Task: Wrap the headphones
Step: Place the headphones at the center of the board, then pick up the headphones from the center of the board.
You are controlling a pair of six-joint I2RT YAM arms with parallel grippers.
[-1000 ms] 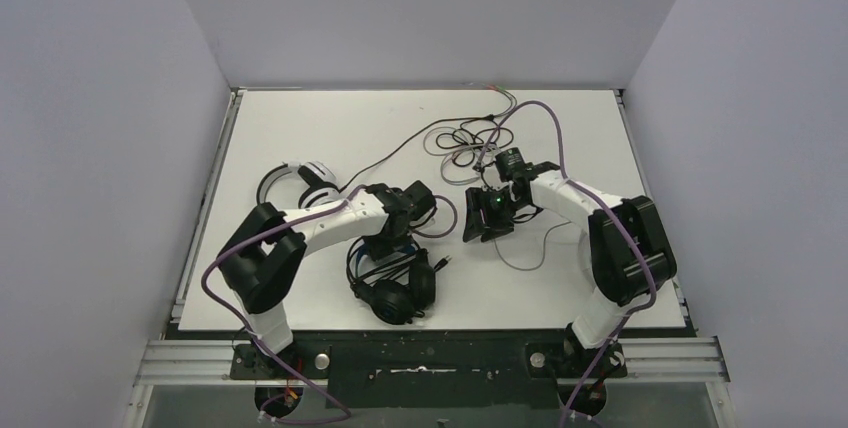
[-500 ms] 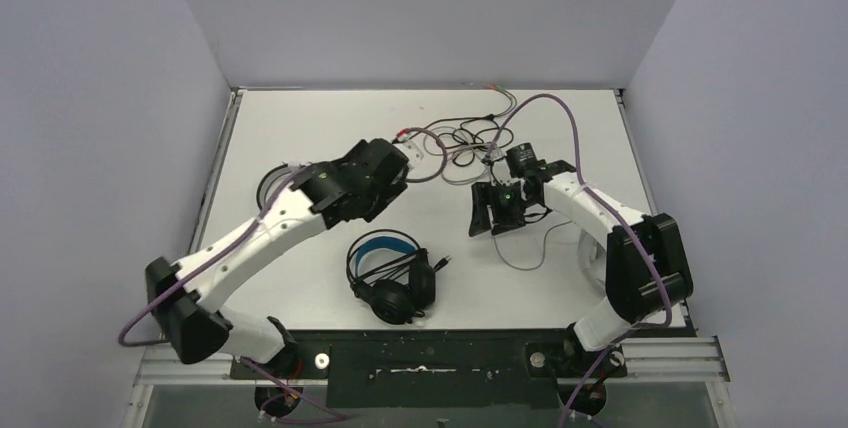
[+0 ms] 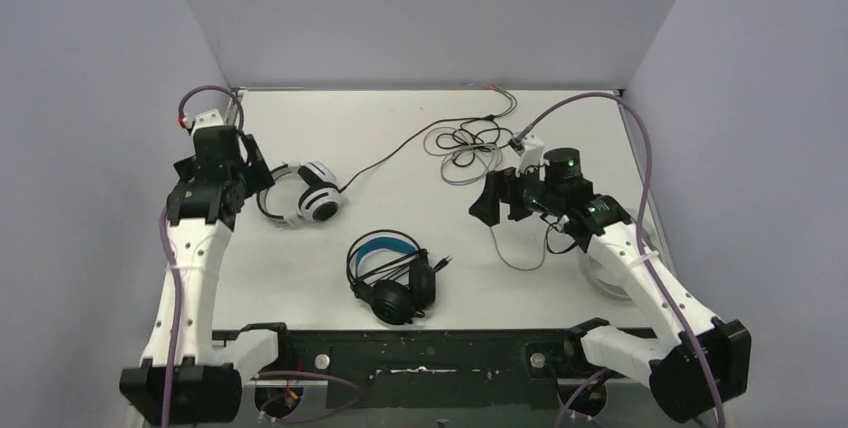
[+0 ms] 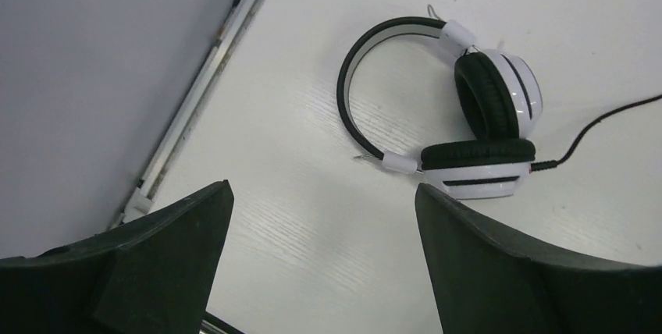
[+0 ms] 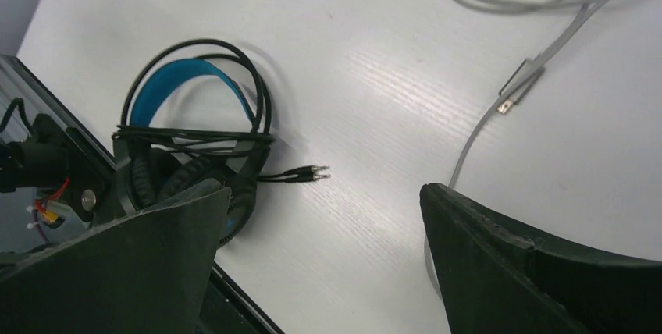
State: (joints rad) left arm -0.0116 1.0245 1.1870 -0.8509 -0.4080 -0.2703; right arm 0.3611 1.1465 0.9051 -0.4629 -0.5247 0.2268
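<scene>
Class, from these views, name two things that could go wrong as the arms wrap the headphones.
1. The white headset's dark cable runs into the cable tangle among pale cables. Pulling it may tighten a knot or drag the others.
2. The black headset lies near the table's front edge with its plugs sticking out. A nudge might push it off or loosen its wrap.
</scene>
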